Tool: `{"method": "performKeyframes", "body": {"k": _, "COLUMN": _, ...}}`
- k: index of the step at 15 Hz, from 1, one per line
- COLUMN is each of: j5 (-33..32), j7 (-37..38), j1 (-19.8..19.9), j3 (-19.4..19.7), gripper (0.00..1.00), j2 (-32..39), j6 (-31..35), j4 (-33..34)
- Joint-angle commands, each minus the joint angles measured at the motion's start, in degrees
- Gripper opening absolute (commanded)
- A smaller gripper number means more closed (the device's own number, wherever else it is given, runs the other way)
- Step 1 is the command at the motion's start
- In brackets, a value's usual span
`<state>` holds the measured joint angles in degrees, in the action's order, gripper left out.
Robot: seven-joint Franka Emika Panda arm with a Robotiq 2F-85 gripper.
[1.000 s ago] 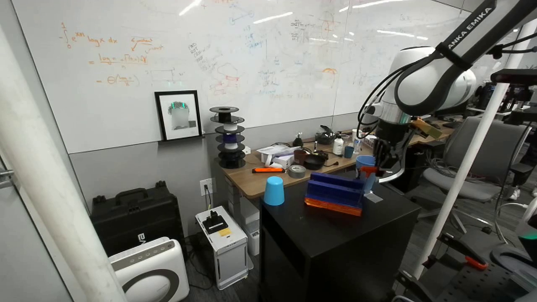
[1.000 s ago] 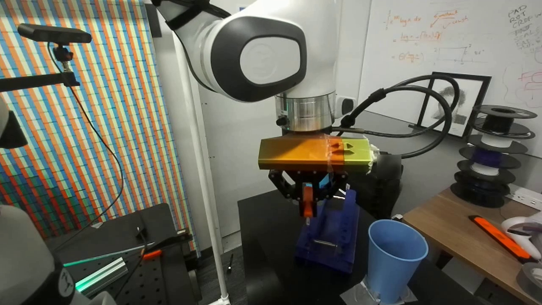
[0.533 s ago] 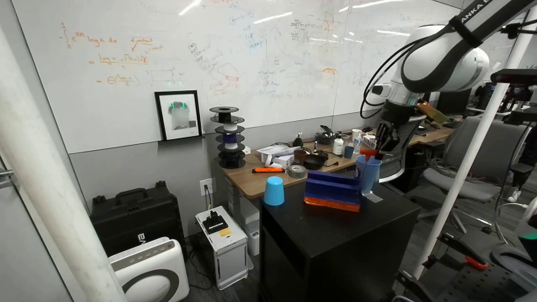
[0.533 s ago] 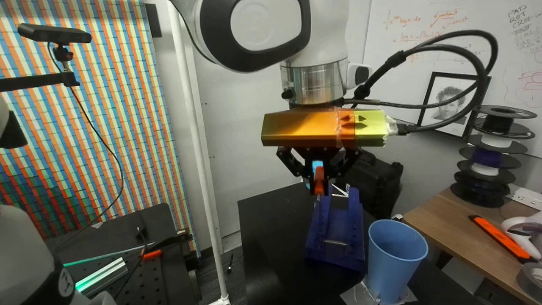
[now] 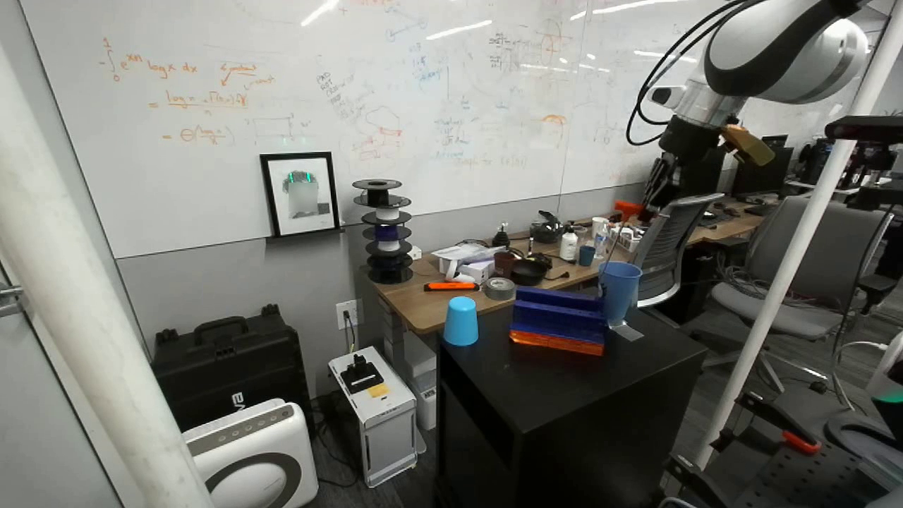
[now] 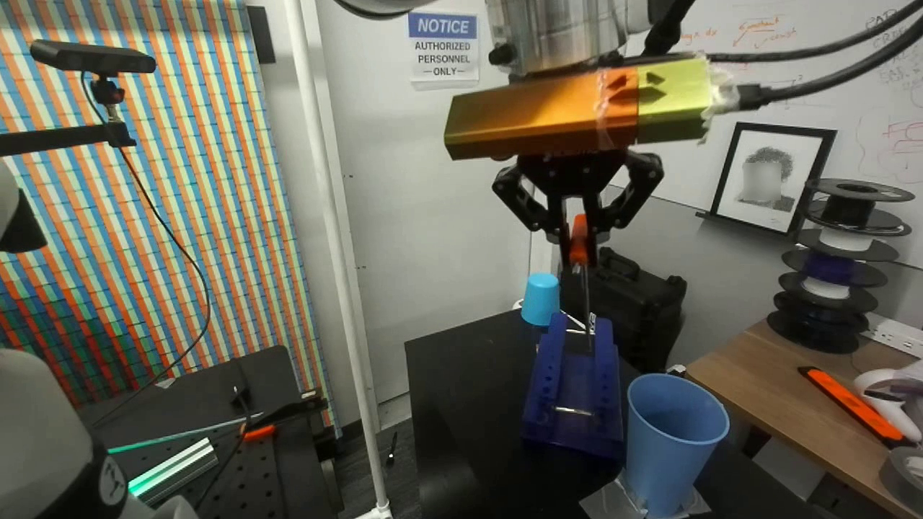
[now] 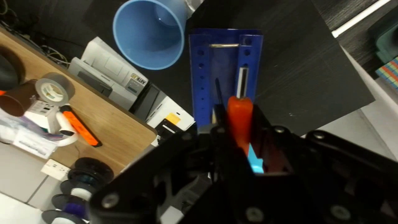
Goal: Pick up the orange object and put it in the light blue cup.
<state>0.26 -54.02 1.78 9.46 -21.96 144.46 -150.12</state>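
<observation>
Orange object: pinched in your gripper, shaft down. Larger blue cup: upright, mouth open. Light blue cup: inverted, interior hidden, mostly screened in your wrist view.

In the upper right of an exterior view, the rounded white Panda arm is wearing a broad black band. At the top of an exterior view, a silver wrist collar is bearing a black knob; beneath, a box-shaped cover is showing orange, yellow-green, dark pointed marks and a ragged whitish edge. Black cables are curving at upper right. The tool is displaying black linkages, and screw heads are dotting it low in the wrist view.
</observation>
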Motion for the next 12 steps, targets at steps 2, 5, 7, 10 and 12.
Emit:
{"method": "performKeyframes", "body": {"k": 2, "j5": -4.6, "j7": 5.6, "j1": 3.1, "j3": 0.7, "gripper": 0.11, "j2": 0.5, "j6": 0.1, "j4": 4.9}}
{"method": "performKeyframes", "body": {"k": 5, "j5": -4.2, "j7": 6.5, "j1": 3.1, "j3": 2.2, "gripper": 0.11, "j2": 3.8, "j6": 0.9, "j4": 6.9}}
{"method": "performKeyframes", "body": {"k": 7, "j5": -2.8, "j7": 5.8, "j1": 2.2, "j3": 3.1, "gripper": 0.11, "j2": 6.7, "j6": 0.9, "j4": 7.7}}
{"method": "performKeyframes", "body": {"k": 10, "j5": -1.0, "j7": 4.7, "j1": 1.5, "j3": 3.3, "gripper": 0.11, "j2": 12.3, "j6": 0.2, "j4": 8.9}}
{"method": "performKeyframes", "body": {"k": 12, "j5": 0.5, "j7": 4.0, "j1": 1.7, "j3": 3.0, "gripper": 0.11, "j2": 16.4, "j6": -0.6, "j4": 9.7}}
